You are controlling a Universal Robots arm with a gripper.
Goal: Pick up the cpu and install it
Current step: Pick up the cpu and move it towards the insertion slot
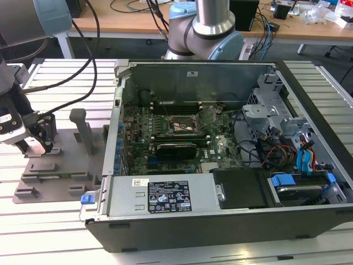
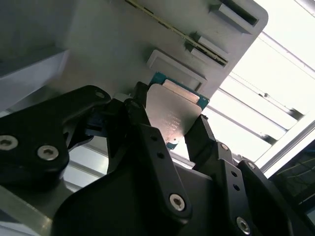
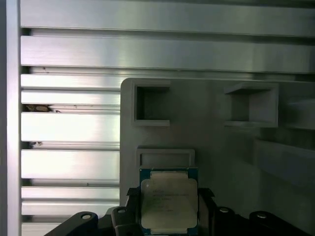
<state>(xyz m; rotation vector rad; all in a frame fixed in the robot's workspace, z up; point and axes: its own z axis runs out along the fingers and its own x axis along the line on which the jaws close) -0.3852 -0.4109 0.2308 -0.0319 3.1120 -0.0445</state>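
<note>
While the 2 jaws of the black gripper (image 2: 171, 129) pinch opposite edges of the small flat square silver-topped cpu (image 2: 173, 112), it hangs close by the grey plastic tray (image 2: 113, 44); such a thin edge grip could let it tilt or slip free.

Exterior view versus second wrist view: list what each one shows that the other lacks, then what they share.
Exterior view: the open computer case and, inside it, the motherboard socket, standing apart from the gripper at the exterior view's left.
Second wrist view: the cpu, metal top plate showing, held between the black fingers at two opposite edges.
Shared: the gripper low over the grey tray.
</note>
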